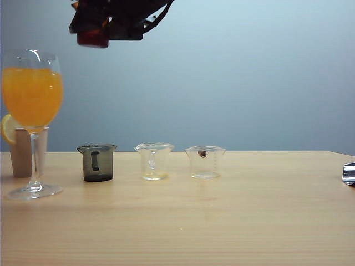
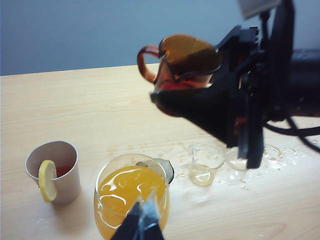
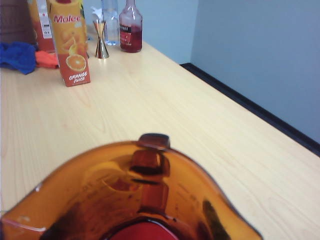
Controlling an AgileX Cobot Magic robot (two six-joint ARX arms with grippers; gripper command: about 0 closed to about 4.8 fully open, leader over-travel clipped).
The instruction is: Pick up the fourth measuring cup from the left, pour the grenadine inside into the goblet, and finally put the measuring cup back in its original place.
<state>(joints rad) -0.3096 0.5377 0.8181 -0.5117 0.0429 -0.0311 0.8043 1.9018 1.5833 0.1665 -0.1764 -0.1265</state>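
Right arm raised, left arm raised too

Right gripper [image 2: 200, 87] is clamped on the translucent amber-brown measuring cup [image 2: 182, 57] between its jaws; left gripper [image 2: 142, 222] fingertips almost meet.

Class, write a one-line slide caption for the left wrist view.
Right gripper carries the amber measuring cup of grenadine above the table, near the orange-filled goblet.

fourth measuring cup [image 2: 187, 62]: amber, handled, raised above table, 2 o'clock of goblet | grenadine [image 3: 145, 232]: dark red, in cup bottom | goblet [image 1: 32, 119]: upright, orange drink, far left
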